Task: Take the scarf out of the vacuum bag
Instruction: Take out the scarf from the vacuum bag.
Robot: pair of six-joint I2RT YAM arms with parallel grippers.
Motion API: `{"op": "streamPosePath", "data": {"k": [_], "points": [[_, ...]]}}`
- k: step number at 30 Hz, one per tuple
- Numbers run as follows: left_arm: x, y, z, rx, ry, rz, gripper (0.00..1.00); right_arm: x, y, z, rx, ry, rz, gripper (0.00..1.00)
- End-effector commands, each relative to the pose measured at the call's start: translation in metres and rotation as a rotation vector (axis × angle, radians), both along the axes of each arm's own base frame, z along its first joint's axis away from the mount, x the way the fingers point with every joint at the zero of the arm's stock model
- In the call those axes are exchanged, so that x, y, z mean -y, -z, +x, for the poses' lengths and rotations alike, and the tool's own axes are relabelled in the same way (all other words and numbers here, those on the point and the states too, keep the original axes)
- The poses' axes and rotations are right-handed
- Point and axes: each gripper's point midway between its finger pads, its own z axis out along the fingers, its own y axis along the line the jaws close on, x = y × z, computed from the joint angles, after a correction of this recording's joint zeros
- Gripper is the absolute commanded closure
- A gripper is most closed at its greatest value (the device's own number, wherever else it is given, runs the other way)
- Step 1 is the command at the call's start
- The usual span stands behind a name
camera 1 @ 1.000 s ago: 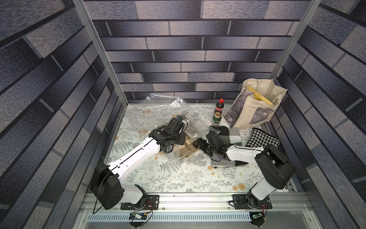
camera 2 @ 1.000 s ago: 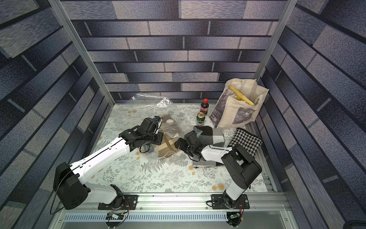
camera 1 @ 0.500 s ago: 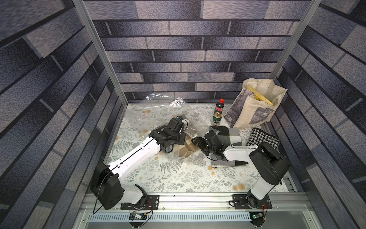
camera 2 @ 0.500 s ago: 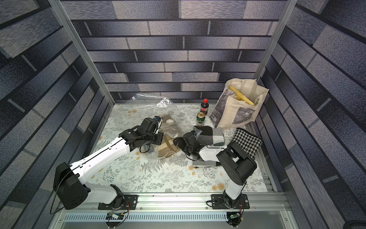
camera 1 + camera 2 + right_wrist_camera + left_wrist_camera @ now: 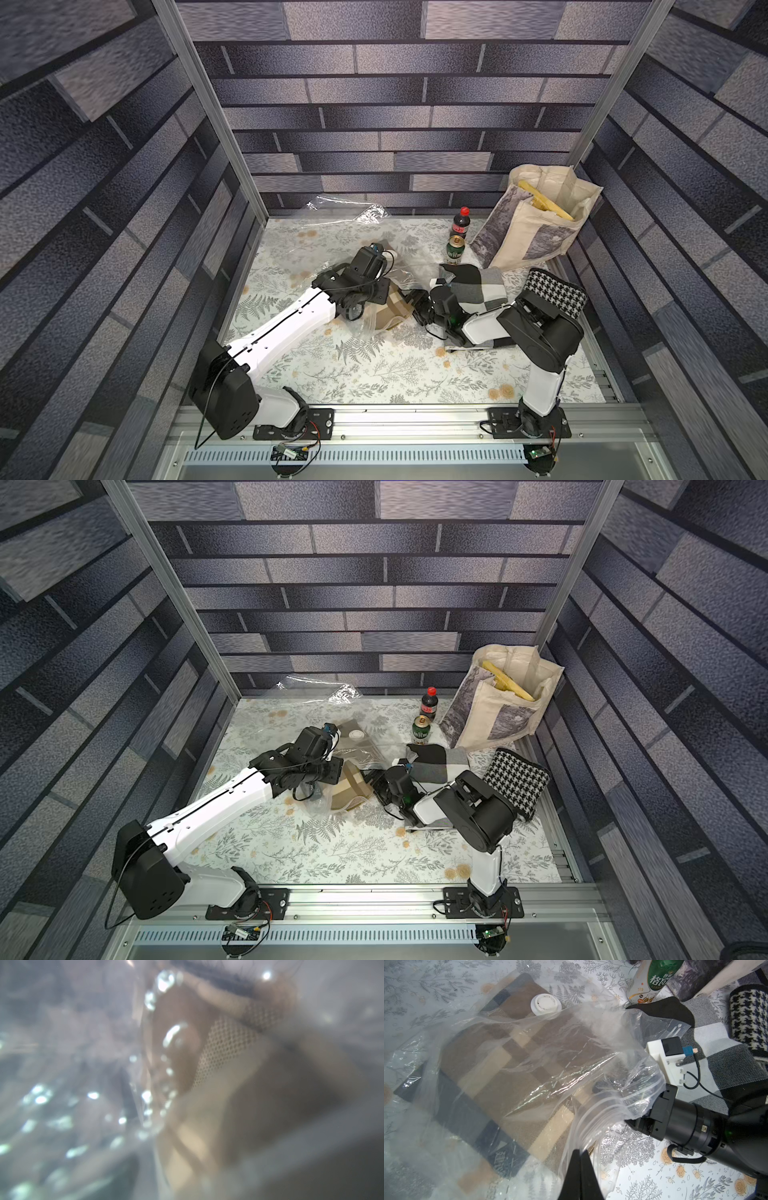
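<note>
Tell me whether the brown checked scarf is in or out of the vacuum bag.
In. The left wrist view shows the vacuum bag's crinkled clear plastic lying over the folded scarf.

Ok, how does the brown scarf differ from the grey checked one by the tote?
The brown scarf sits inside the clear bag; the grey scarf lies bare on the table. The brown scarf has tan and beige bands with dark grey blocks; the grey scarf has black, white and grey squares. The grey scarf lies nearer the tote than the brown scarf does. Both are folded, checked fabric.
</note>
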Motion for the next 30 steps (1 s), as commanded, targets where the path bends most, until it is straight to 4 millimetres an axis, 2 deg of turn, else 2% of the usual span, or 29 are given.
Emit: {"op": "streamPosePath", "data": {"k": [1,4,6,9,12,20,25,30], "points": [[0.002,-0.002,0.003,0.008,0.001,-0.008,1.0,0.002,0.006,-0.021,-0.065,-0.034,-0.041,0.15],[0.001,-0.001,0.004,0.008,-0.002,-0.008,1.0,0.002,-0.018,-0.023,-0.015,-0.05,-0.057,0.19],[0.0,-0.002,0.005,0.01,-0.004,-0.011,1.0,0.001,-0.032,-0.023,0.015,-0.058,-0.049,0.26],[0.0,-0.003,0.006,0.012,-0.004,-0.013,1.0,-0.002,-0.044,-0.021,0.037,-0.066,-0.039,0.3],[0.0,-0.004,0.006,0.013,-0.006,-0.016,1.0,-0.005,-0.04,-0.02,0.03,-0.075,-0.042,0.32],[-0.002,-0.004,0.005,0.015,-0.004,-0.015,1.0,-0.005,-0.008,-0.025,-0.06,-0.072,-0.055,0.32],[-0.002,-0.004,0.006,0.016,-0.006,-0.018,1.0,0.005,-0.002,-0.033,-0.101,-0.074,-0.123,0.29],[-0.002,-0.005,0.006,0.016,-0.007,-0.019,1.0,0.027,0.0,-0.045,-0.133,-0.055,-0.213,0.26]]}}
